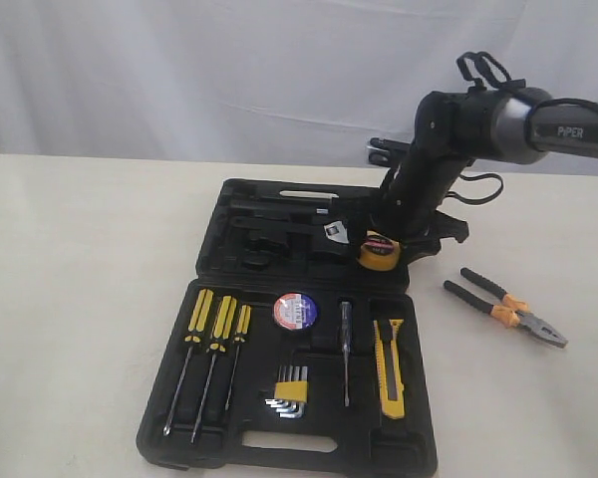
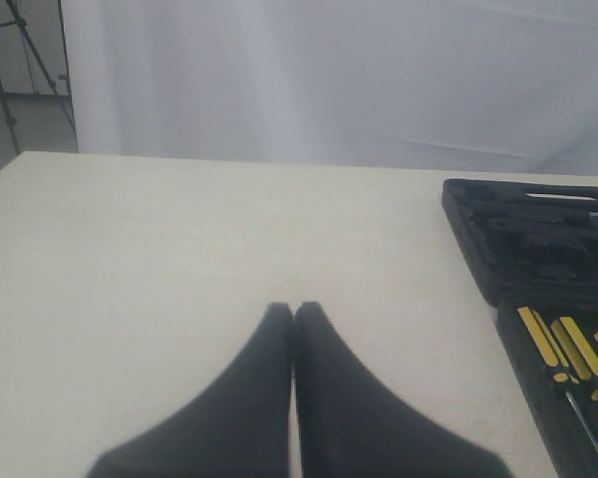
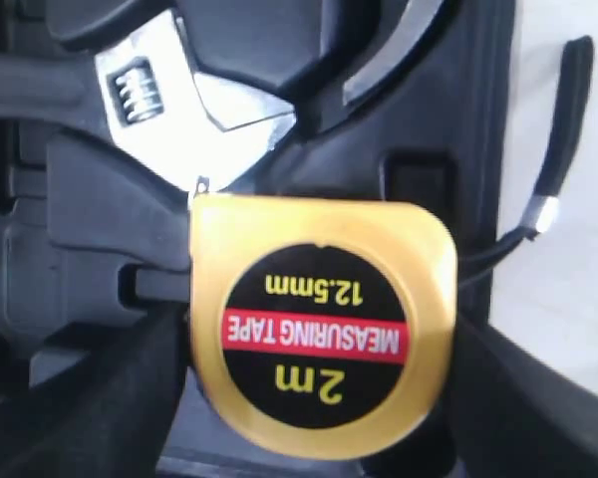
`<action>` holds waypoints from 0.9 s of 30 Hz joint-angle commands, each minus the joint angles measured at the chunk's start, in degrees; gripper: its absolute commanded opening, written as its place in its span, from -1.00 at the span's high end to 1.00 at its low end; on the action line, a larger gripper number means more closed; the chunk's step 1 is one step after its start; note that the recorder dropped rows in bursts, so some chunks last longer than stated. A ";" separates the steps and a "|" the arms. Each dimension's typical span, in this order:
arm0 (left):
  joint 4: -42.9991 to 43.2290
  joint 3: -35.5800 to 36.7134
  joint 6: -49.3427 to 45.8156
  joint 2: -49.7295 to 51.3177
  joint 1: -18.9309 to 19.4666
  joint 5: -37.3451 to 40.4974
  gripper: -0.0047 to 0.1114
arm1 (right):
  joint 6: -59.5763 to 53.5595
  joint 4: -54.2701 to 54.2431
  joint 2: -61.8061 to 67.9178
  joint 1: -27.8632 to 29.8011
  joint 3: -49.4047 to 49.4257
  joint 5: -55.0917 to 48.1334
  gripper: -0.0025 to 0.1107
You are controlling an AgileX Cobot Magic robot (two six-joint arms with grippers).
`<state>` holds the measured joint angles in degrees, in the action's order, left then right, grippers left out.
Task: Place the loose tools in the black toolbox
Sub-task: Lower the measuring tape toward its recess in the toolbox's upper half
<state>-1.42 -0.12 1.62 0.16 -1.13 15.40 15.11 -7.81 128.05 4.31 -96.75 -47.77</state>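
My right gripper [image 1: 382,249] is shut on the round yellow tape measure [image 3: 319,324], one finger on each side of it. It holds the measure [image 1: 379,252] low over the right end of the black toolbox's [image 1: 279,460] rear half, beside an adjustable wrench [image 3: 179,110]. The black tape roll [image 1: 295,311] and the yellow-black utility knife [image 1: 389,368] lie in the front half. The pliers [image 1: 505,307] with black-orange handles lie on the table right of the box. My left gripper [image 2: 294,311] is shut and empty over bare table, left of the toolbox [image 2: 538,239].
Three yellow-black screwdrivers [image 1: 214,339], a hex key set [image 1: 291,390] and a thin tester screwdriver [image 1: 346,349] sit in the front half of the box. A white curtain hangs behind the table. The tape measure's black strap [image 3: 558,149] trails over the box edge.
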 commanded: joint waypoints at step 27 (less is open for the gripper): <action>-0.55 0.12 0.10 -0.16 -0.12 -0.06 0.92 | -3.87 0.14 -0.70 0.11 0.69 -5.51 -0.25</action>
<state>-1.65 -0.12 1.62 0.16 -1.13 15.40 10.84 -9.69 128.37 4.34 -96.43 -52.58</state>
